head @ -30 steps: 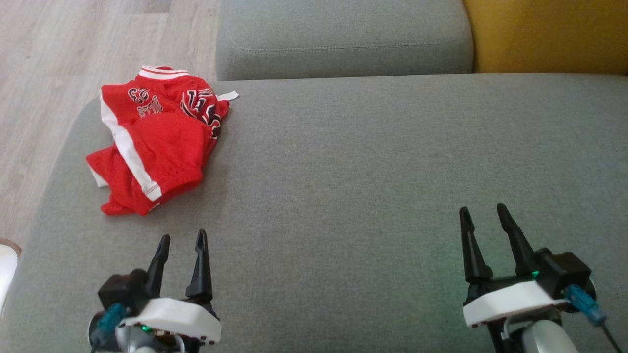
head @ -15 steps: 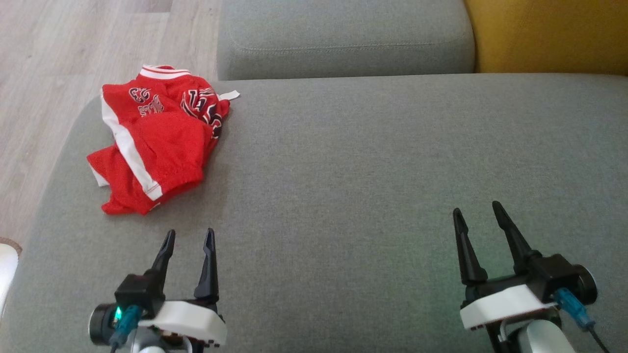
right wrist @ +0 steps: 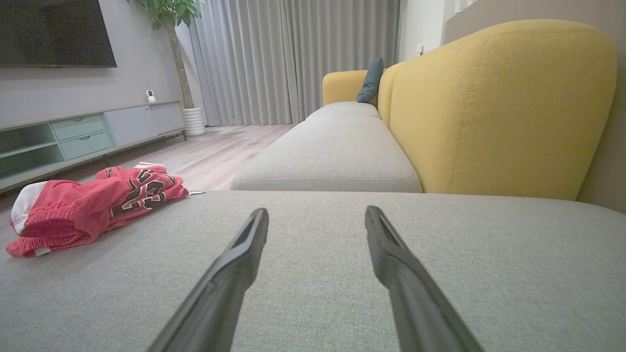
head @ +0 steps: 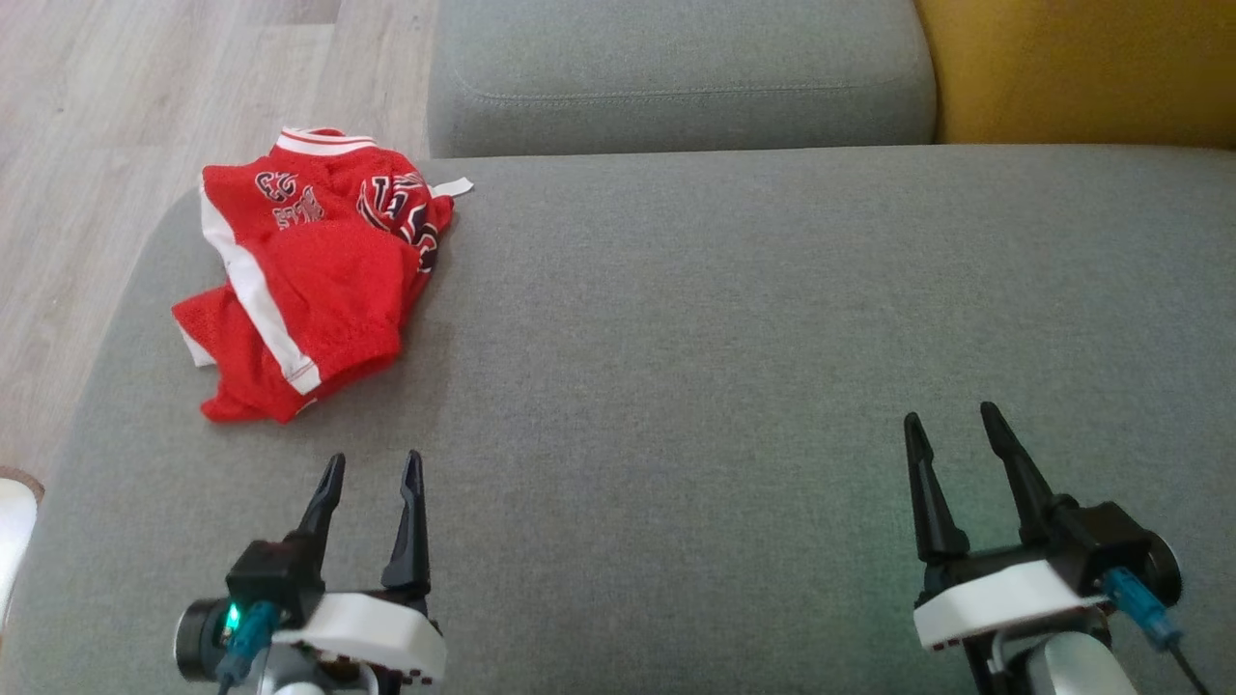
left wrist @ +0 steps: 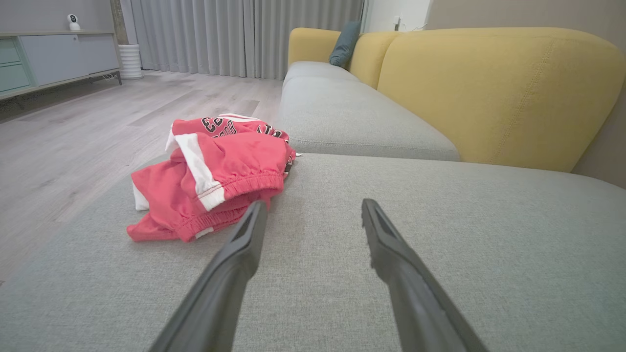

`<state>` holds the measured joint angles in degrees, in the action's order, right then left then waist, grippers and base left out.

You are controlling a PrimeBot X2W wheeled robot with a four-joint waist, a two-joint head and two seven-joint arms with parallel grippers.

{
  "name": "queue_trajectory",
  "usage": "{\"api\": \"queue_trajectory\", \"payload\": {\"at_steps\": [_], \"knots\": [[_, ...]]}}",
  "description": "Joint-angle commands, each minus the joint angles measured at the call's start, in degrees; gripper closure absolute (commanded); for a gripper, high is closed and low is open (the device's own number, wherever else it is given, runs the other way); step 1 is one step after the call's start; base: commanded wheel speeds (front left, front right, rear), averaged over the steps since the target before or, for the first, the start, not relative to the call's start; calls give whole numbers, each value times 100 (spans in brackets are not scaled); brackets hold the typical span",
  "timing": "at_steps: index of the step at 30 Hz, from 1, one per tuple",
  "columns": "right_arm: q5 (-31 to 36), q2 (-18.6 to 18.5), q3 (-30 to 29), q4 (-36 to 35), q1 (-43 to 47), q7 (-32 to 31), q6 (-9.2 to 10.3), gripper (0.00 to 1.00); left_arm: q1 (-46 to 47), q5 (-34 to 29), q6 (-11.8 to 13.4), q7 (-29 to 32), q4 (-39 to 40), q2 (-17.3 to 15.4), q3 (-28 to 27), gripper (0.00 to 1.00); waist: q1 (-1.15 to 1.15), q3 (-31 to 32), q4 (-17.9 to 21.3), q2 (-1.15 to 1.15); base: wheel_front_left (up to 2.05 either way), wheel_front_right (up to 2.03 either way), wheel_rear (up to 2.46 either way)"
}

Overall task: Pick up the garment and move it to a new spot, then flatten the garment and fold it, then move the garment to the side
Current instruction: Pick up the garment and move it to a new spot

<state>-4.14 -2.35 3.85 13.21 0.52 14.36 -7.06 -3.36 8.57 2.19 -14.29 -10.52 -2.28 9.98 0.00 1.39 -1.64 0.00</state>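
**Red shirt in a heap, both pincers wide and empty**

We see the garment (head: 290,198) lying crumpled on the big gray sofa seat (head: 724,338). It is at the far left corner of the seat, close to the edge where the wooden floor (head: 116,97) begins. It is red, and we can read bits of black-and-white letters and numbers on it. A small white label (head: 454,187) pokes out on its right side and lies on the seat.

A red bundle with a white stripe (head: 328,290) sits on the near part of the heap. It has a gathered, stretchy edge. We cannot tell where the bundle stops and the shirt starts.

The left gripper (head: 375,457) is low on our left, near the heap but not touching it. Its two dark fingers are spread wide and point toward the red cloth. Nothing is between them.

The right gripper (head: 948,413) is far off on the right, over bare gray seat. Its fingers are spread wide too and hold nothing.

Behind the seat there is another gray cushion (head: 676,77), and beside that a yellow backrest (head: 1081,68).
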Motion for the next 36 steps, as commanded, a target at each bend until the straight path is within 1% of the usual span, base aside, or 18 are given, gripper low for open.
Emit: {"api": "queue_trajectory", "payload": {"at_steps": [1, 16, 20, 24, 33, 34, 36], "knots": [[-54, -53, 118, -156, -331, 63, -43, 0, 224, 15, 43, -71, 171, -60, -203, 0, 0, -2, 2, 0, 0, 0, 0], [-135, -53, 94, -140, -356, 63, -43, 0, 246, 24, 29, -71, 129, -60, -185, 0, 0, -22, -10, 0, 0, 0, 0], [-162, -53, 75, -155, -337, 63, -43, 0, 264, 23, 32, -71, 128, -60, -161, 0, 0, -34, -107, 0, 0, 0, 0], [-192, -53, 55, -214, -306, 63, -43, 0, 295, 24, 33, -71, 141, -60, -126, 0, 0, -63, -390, 0, 0, 0, 0], [-247, -53, 96, -270, -287, 63, -43, 0, 317, -14, 25, -71, 181, -60, -175, 0, 0, -130, -1334, 0, 0, 0, 0], [-247, -53, 96, -270, -287, 63, -43, 0, 317, -14, 25, -71, 181, -60, -175, 0, 0, -130, -1334, 0, 0, 0, 0], [-250, -53, 115, -274, -289, 63, -43, 0, 307, -17, 22, -71, 193, -60, -193, 0, 0, -135, -1502, 0, 0, 0, 0]]}}
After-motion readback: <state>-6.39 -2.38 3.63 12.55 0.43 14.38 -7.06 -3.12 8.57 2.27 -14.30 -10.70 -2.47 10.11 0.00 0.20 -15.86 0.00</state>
